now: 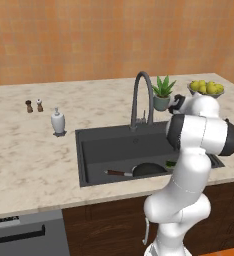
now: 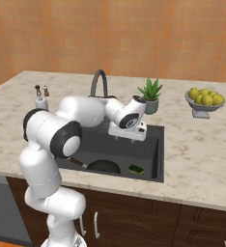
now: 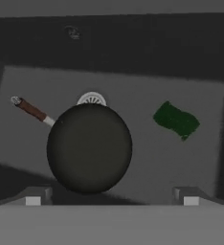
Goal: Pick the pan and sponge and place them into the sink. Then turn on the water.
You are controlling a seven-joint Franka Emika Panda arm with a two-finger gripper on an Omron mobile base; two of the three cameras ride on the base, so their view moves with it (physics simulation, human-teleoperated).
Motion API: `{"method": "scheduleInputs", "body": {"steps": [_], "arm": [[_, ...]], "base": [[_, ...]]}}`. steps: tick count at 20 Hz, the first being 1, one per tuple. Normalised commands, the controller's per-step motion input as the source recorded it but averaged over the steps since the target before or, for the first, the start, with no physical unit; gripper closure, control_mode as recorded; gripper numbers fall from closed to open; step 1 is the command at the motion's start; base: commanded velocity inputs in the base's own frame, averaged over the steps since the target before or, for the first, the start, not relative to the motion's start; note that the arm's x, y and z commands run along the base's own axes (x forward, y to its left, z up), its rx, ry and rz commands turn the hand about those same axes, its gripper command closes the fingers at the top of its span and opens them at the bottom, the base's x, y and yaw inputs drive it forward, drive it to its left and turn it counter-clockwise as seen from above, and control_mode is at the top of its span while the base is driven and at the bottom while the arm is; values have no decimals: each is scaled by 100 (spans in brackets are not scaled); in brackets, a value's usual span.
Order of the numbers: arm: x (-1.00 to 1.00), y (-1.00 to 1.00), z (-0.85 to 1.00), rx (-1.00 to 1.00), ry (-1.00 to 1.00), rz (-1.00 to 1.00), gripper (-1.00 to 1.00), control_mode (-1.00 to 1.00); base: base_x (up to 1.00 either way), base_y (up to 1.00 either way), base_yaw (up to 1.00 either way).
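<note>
Hanging above the basin with its jaws spread wide and nothing between them, the gripper (image 3: 112,198) looks straight down into the sink (image 3: 205,158). On the sink floor below lies the pan (image 3: 89,148), partly covering the round drain (image 3: 92,99), its handle pointing away to one side. The sponge (image 3: 176,119) rests flat on the floor, apart from the pan. Behind the basin rises the faucet (image 1: 141,97), with a potted plant (image 1: 162,93) beside it.
</note>
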Motion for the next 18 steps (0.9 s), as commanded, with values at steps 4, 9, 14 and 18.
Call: {"method": "scheduleInputs", "body": {"steps": [4,9,14,18], "arm": [[22,1,7,17,15,-49,-100,-100],[5,0,2,4,7,-4,-100,-100],[18,5,5,25,-7,-7,-100,-100],[22,19,6,24,-6,-13,-100,-100]], "base": [[0,0,0],[0,0,0],[0,0,0],[0,0,0]]}}
